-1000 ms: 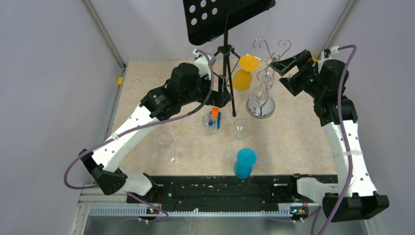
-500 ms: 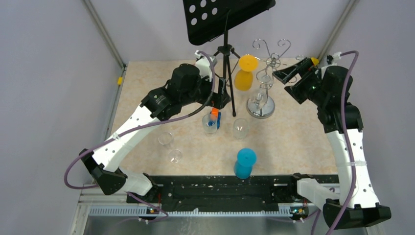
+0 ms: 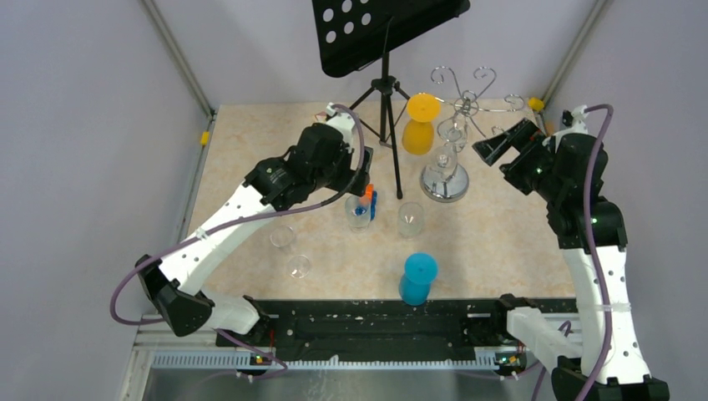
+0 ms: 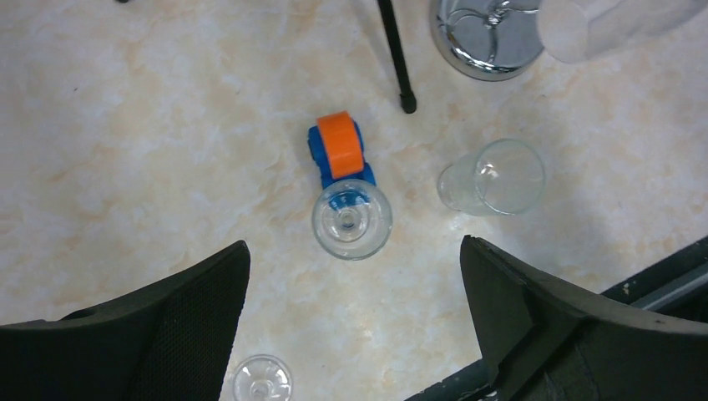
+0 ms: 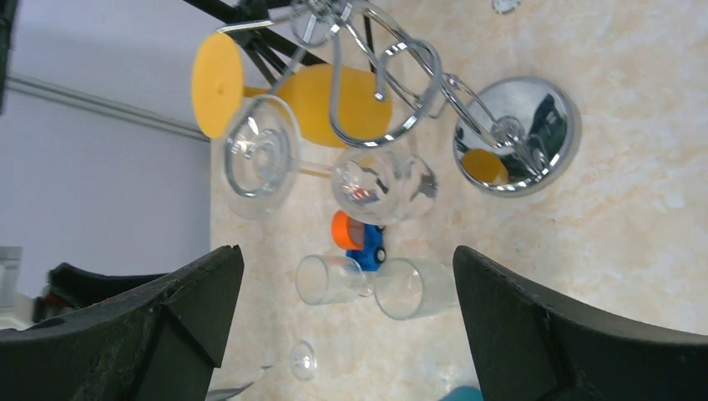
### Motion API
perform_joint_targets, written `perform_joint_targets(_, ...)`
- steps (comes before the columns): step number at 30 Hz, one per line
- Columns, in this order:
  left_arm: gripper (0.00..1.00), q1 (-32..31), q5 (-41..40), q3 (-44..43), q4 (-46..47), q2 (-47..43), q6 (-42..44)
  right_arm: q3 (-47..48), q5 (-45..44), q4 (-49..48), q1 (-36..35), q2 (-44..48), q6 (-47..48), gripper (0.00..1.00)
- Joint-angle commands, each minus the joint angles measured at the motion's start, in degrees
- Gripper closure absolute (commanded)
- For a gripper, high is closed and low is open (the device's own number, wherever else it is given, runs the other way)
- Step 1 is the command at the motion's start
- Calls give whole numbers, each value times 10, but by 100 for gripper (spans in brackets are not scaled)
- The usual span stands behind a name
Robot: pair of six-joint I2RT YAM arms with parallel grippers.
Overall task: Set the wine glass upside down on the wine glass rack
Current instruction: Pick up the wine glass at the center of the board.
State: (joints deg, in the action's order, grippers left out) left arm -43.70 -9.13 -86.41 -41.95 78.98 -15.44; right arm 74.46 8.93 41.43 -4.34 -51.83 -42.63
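The right arm has pulled back from the wine glass rack (image 3: 444, 180) toward the right edge of the tabletop (image 3: 501, 234). Its end effector (image 5: 346, 259) now sits apart from the rack, fingers spread wide and holding nothing. The left arm has also drawn back a little from the music stand (image 3: 384, 29).

The clear wine glass (image 5: 384, 184) hangs upside down from one of the rack's curled hooks, foot up and bowl down, above the shiny round base. An orange wine glass (image 5: 334, 104) hangs upside down just beside it.

The left end effector (image 4: 355, 246) is spread wide and empty. It hovers over a small clear glass (image 4: 352, 219) that stands against a blue and orange toy (image 4: 338, 154). A blue cup (image 3: 417, 278) stands near the front edge.
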Motion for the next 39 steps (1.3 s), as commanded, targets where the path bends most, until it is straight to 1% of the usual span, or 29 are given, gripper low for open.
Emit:
perform_joint_targets(1, 1, 4, -76, 10, -24, -47, -35, -37, -25, 20, 3, 29, 44, 1)
perform_joint_targets(8, 4, 7, -132, 20, -97, -67, -76, -91, -63, 42, 4, 80, 63, 1)
perform_joint_targets(14, 5, 22, -145, -7, -186, -58, -104, -113, -73, 66, 3, 100, 77, 1)
perform_joint_targets(18, 6, 38, -117, -35, -253, -49, -123, -136, -60, 68, 3, 106, 70, 1)
perform_joint_targets(22, 8, 50, -85, -43, -314, -45, -142, -155, -43, 65, 3, 108, 56, 1)
perform_joint_targets(26, 11, 53, -38, -40, -352, -43, -149, -168, -35, 62, 3, 108, 54, 1)
perform_joint_targets(30, 15, 53, -23, -21, -375, -46, -155, -176, -31, 61, 3, 109, 54, 1)
perform_joint_targets(31, 16, 53, -21, -13, -377, -47, -155, -177, -30, 60, 3, 110, 53, 1)
perform_joint_targets(33, 26, 53, -15, 0, -378, -48, -146, -179, -29, 58, 4, 111, 53, 1)
perform_joint_targets(34, 29, 53, -14, 1, -384, -47, -146, -179, -29, 58, 4, 110, 53, 1)
perform_joint_targets(37, 30, 54, -13, 14, -386, -49, -144, -183, -29, 56, 3, 111, 53, 1)
perform_joint_targets(39, 33, 54, -3, 33, -379, -48, -143, -185, -29, 52, 3, 111, 53, 1)
